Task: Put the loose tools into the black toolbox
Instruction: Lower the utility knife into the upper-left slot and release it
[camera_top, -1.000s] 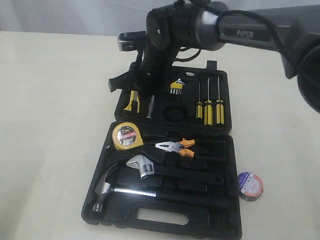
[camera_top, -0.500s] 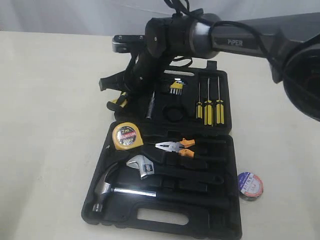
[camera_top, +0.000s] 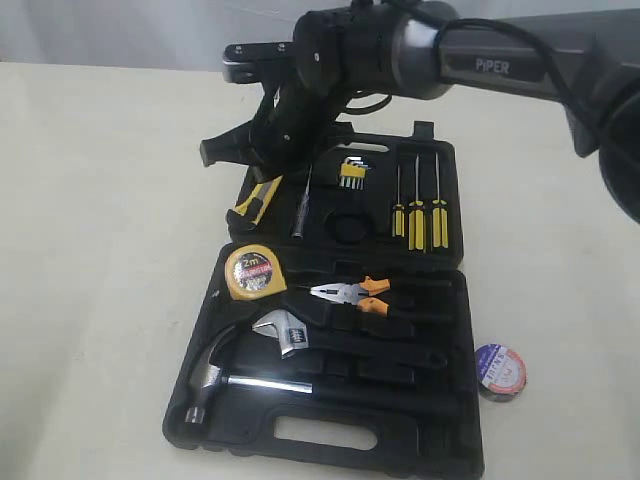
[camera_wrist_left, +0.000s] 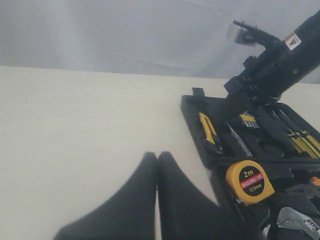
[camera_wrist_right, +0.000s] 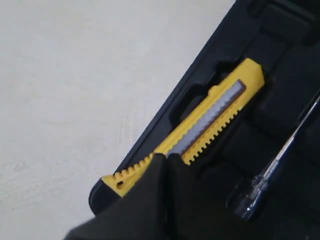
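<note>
The black toolbox (camera_top: 440, 425) lies open on the table. The yellow "2m" tape measure (camera_top: 253, 272) and the orange-handled pliers (camera_top: 352, 294) rest in its near half. A yellow-black utility knife (camera_top: 258, 199) lies slanted at the far half's left edge, one end over the rim. The black tape roll (camera_top: 500, 371) sits on the table, right of the box. My right gripper (camera_top: 210, 152) hangs shut just above the knife (camera_wrist_right: 207, 124), fingertips (camera_wrist_right: 159, 161) together and holding nothing. My left gripper (camera_wrist_left: 157, 156) is shut and empty over bare table, left of the box (camera_wrist_left: 192, 116) and tape measure (camera_wrist_left: 249, 181).
Hammer (camera_top: 215, 378) and adjustable wrench (camera_top: 284, 331) fill the near half of the box. Three screwdrivers (camera_top: 418, 218), hex keys (camera_top: 351, 174) and a thin tester screwdriver (camera_top: 300, 208) sit in the far half. The right arm (camera_top: 480, 62) spans the box's far side.
The knife has gone from lying straight in its recess to slanted, one end over the box rim. The right gripper swung left over it, then lifted slightly.
</note>
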